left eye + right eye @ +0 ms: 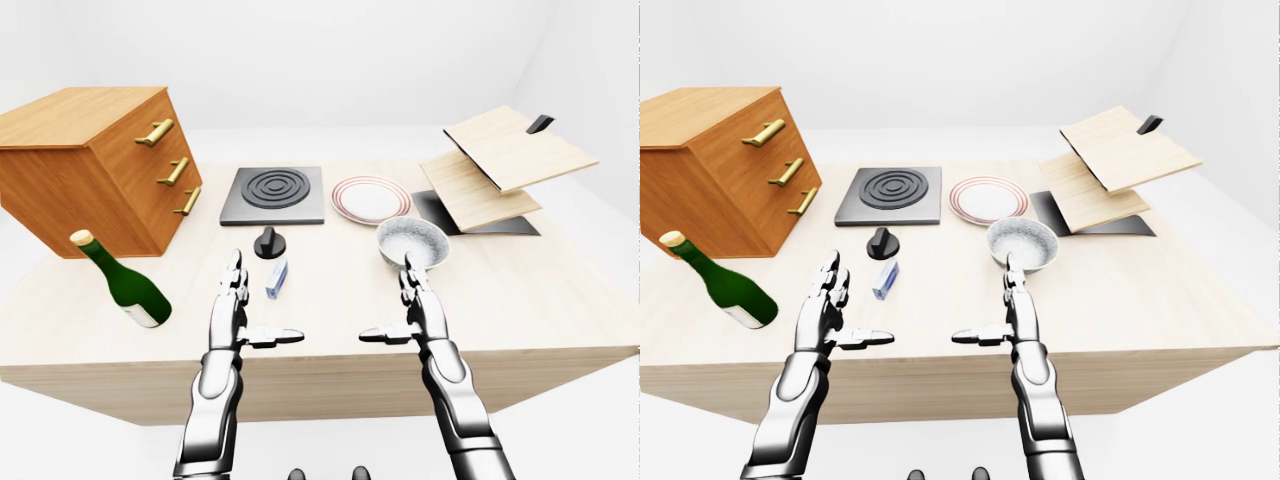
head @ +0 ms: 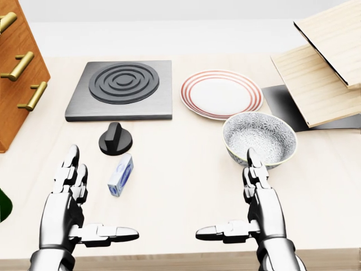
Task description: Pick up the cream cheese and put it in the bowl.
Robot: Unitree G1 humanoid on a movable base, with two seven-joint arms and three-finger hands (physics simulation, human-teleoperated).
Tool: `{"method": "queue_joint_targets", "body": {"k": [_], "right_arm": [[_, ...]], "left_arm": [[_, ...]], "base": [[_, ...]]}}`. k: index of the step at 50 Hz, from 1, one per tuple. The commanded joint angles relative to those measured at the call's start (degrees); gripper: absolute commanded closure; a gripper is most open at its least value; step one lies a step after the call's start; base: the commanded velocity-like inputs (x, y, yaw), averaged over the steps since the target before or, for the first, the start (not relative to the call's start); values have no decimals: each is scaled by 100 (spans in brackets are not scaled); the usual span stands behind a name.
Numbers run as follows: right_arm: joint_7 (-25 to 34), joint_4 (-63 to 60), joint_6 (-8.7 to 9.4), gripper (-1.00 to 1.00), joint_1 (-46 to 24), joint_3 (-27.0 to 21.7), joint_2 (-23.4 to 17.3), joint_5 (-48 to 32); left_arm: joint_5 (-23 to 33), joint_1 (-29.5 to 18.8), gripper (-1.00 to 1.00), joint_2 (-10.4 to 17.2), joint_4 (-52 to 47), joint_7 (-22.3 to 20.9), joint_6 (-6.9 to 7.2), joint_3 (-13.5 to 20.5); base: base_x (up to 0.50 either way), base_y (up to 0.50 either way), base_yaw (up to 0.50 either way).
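Two hands hover over the table, fingers spread, holding nothing. The cream cheese (image 2: 120,174) lies between the knob (image 2: 115,138) and the left hand (image 2: 66,210), just up-right of its fingertips, long axis running up-right in the head view. The right hand (image 2: 256,212) sits below the bowl (image 2: 259,138), well apart from the cheese.

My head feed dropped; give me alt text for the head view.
Both open hands, left hand and right hand, hover over the table; the cream cheese lies beside the left, the bowl above the right.
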Motion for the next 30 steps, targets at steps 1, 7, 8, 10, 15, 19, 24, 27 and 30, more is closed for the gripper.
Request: {"method": "queue_joint_targets", "body": {"k": [1,7,8,10,15,19,24,27,30], "right_arm": [[31,-22,36,-100,42,66,16,-66],[67,25,16,-100,30,60,9,-71],[96,12,26,-100,34,59,3,-59],[142,-3,38,-100,47,66,8,-35],[144,30,44,-100,35,70,6,-57],[153,41,-14,-100,29,64,-12,-105],[194,107,142,-100,-232,-125,-83,58],[136,-106,371,-100,-521,-231,-172,113],[73,-797,371,-100,-627,-198,-207,6]], "left_arm": [[-1,37,-100,1,-60,-45,12,4],[-19,57,-100,4,-115,-50,46,26],[-23,49,-100,4,-92,-50,33,31],[-25,47,-100,0,-73,-56,22,22],[-5,64,-100,-1,-84,-62,26,-2],[-51,-6,-100,-12,119,-97,-63,-4],[-12,-248,-100,16,239,-63,70,-15],[-44,-485,-100,60,-297,9,405,32],[18,-701,-100,112,-768,35,405,41]], "base": [[0,-27,0],[0,-29,0],[0,-31,0],[0,-31,0],[0,-32,0],[0,-31,0],[0,-3,0],[0,0,0],[0,0,0]]}}
